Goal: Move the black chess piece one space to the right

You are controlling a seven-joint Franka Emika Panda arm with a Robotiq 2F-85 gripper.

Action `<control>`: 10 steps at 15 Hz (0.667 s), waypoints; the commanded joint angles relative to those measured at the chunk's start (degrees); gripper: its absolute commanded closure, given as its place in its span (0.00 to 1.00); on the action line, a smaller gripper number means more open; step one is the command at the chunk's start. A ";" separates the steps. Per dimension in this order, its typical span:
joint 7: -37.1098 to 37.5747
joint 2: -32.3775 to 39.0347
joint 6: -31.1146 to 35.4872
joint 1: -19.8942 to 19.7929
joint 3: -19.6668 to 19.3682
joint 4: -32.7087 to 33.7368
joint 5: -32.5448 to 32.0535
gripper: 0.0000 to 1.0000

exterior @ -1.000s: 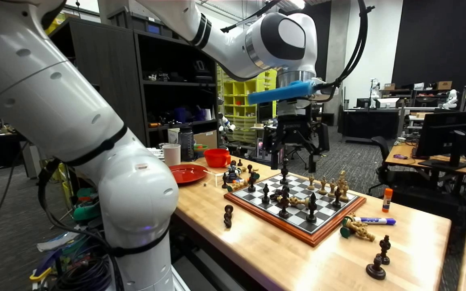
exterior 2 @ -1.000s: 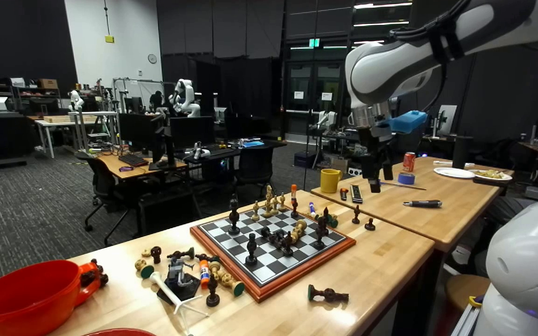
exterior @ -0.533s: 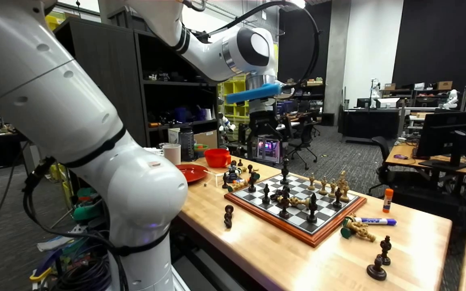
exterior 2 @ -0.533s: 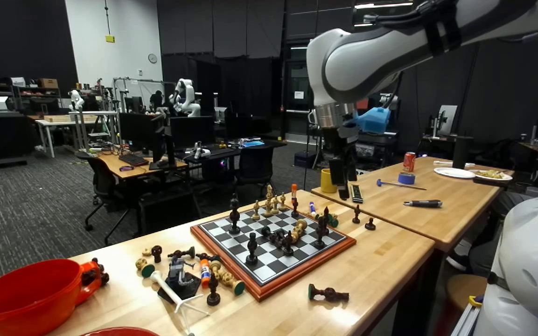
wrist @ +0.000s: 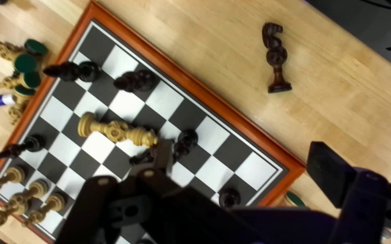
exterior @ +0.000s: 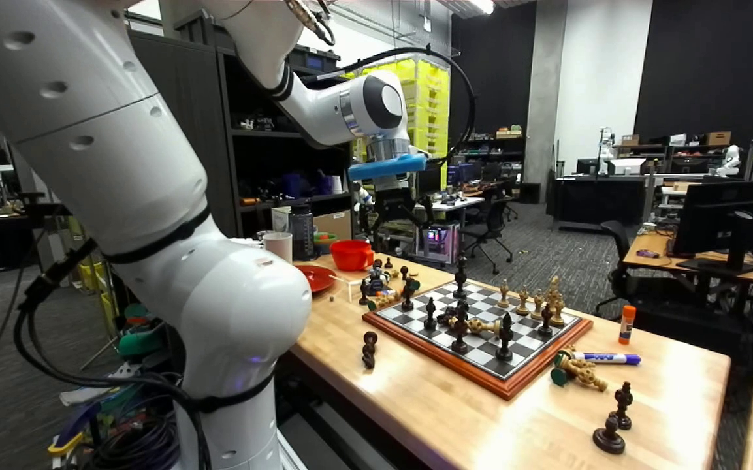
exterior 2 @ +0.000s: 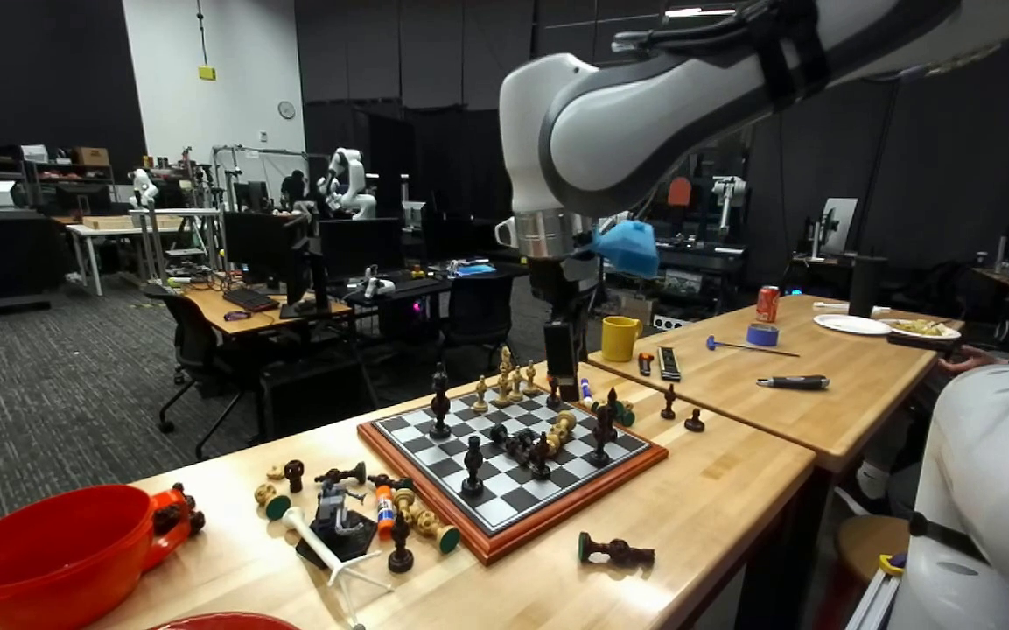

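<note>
Several black chess pieces stand on the chessboard [exterior 2: 522,516]; the frames do not tell which one the task means. One short black piece [exterior 2: 472,468] stands near the board's corner; it also shows in an exterior view [exterior: 430,313] and, partly covered by the gripper, in the wrist view [wrist: 229,196]. A tall black piece [exterior 2: 440,402] stands near the far edge. Another black piece [wrist: 186,139] lies tipped over, partly behind a finger [wrist: 165,154]. My gripper [wrist: 249,162] is open and empty, with fingers wide apart. It hangs above the pieces in both exterior views [exterior: 402,230] [exterior 2: 567,372].
A fallen gold piece [wrist: 115,130] lies mid-board, and gold pieces [exterior: 538,303] stand at one edge. A dark knight [wrist: 276,57] lies on the table. A red bowl [exterior 2: 58,551], glue stick [exterior 2: 384,512] and small white stand [exterior 2: 329,551] are beside the board.
The arm and gripper have swung leftward in both exterior views, from beside the board towards it. The gripper stays open. The chess pieces have not moved.
</note>
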 commanded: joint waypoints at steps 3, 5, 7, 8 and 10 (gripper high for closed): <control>-4.62 7.25 5.83 1.88 0.07 5.10 6.66 0.00; -5.01 9.82 7.97 1.54 0.47 6.52 7.14 0.00; -3.73 12.21 10.13 0.70 1.05 7.81 5.41 0.00; -2.95 12.84 10.13 0.28 1.30 8.36 4.32 0.00; -3.66 11.97 10.02 0.35 1.05 7.09 5.48 0.00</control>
